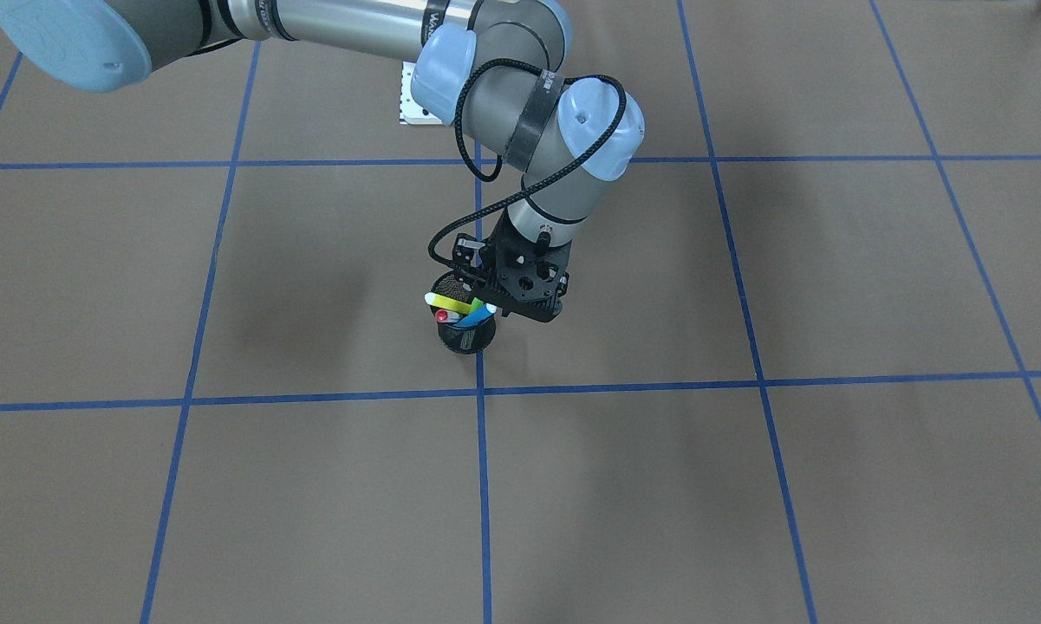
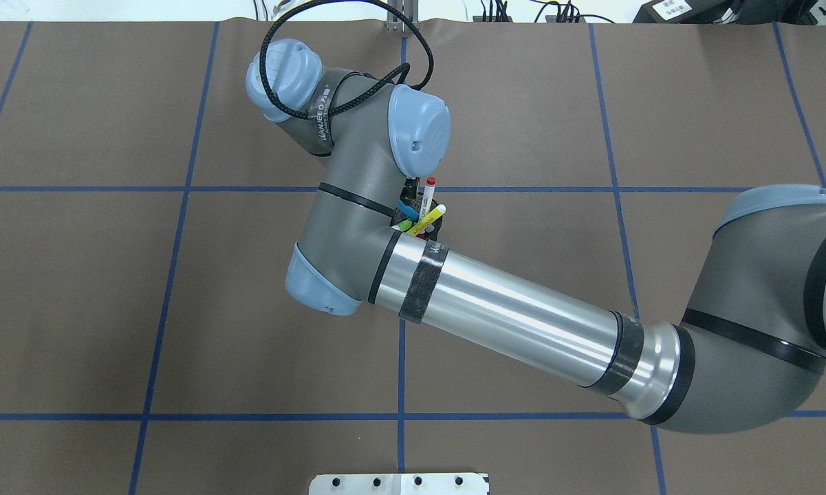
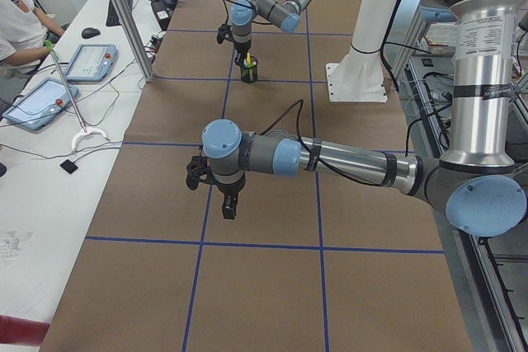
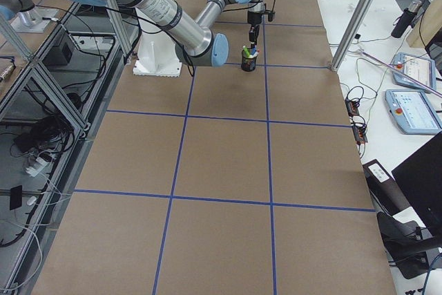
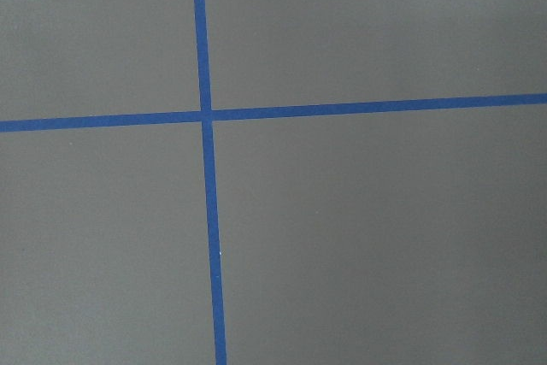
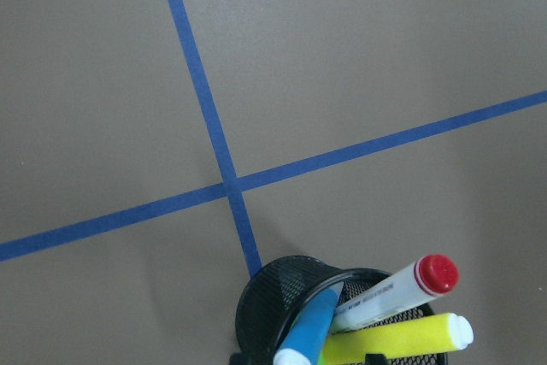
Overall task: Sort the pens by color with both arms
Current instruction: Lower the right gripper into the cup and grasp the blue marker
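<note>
Right arm [image 2: 509, 309]: enters from the right, reaches left past the table centre; its wrist joints fold over the cup.
Cup [image 2: 436, 223]: black, mostly hidden under the arm, on the centre tape line.
Pens: four, leaning in the cup. White pen [image 2: 427, 199], red cap, points far; yellow pen [image 2: 428, 218]; blue pen [image 2: 406, 208]; green pen [image 2: 402, 225].
Table [image 2: 110, 309]: brown, blue tape grid.
Plate [image 2: 399, 483]: white, near edge, centre.

black mesh cup [image 1: 466, 336] stands on blue-taped brown table [image 1: 225, 485].
</note>
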Tool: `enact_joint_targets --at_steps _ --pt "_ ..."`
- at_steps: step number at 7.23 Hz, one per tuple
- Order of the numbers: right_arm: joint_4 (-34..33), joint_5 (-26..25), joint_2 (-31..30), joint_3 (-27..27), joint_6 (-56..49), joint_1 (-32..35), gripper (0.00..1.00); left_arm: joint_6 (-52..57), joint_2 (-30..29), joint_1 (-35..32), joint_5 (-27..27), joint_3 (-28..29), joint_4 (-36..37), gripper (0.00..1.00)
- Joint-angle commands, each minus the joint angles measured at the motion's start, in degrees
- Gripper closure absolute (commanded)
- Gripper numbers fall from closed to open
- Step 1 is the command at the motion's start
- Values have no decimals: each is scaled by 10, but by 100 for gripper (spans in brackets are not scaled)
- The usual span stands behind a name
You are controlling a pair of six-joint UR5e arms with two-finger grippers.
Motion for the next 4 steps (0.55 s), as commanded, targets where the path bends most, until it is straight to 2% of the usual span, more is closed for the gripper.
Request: enact_joint_targets --at_steps 1,4 --pt "3 -2 0 -1 -3 0 49 0 0 0 0 1 0 0" --pt "5 -3 -6 -1 -10 -4 49 0 -1 0 0 1 0 0"
